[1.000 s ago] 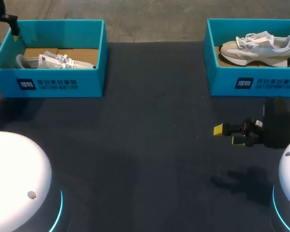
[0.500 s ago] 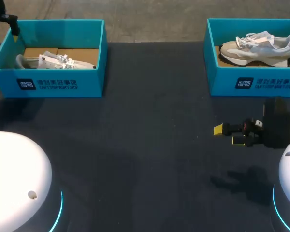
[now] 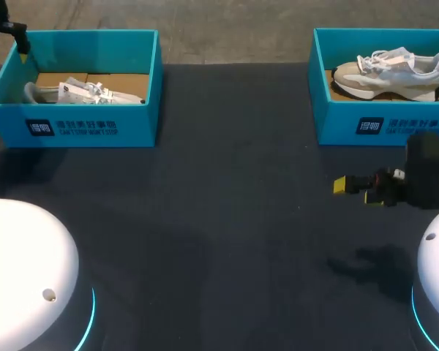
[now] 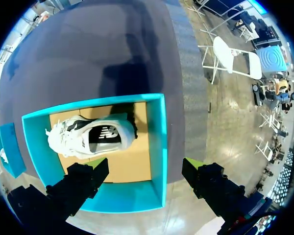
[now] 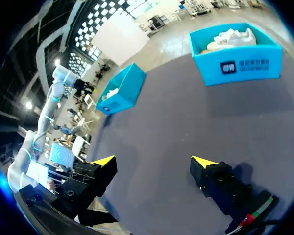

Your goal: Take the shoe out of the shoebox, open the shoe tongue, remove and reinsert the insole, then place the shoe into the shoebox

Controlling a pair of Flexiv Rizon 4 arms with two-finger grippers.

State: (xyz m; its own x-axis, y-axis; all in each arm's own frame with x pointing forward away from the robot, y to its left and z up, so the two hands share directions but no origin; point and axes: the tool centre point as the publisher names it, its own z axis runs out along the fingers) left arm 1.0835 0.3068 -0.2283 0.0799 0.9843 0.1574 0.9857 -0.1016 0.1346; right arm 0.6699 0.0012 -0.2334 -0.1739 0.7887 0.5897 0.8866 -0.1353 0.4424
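shoe (image 4: 90, 138) sits in the far-left shoebox (image 4: 157, 147) under the spread, empty left jaws (right jaws gaping and empty too), probably light and floppy, so I'd pinch the stiffer heel collar

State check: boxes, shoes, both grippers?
left shoebox: open, no lid, one shoe inside
left shoe: upright in the left shoebox, laced, untouched
right shoebox: open, no lid, one shoe inside
right shoe: in the right shoebox, untouched
left gripper: open, empty, above the left shoebox
right gripper: open, empty, over bare table
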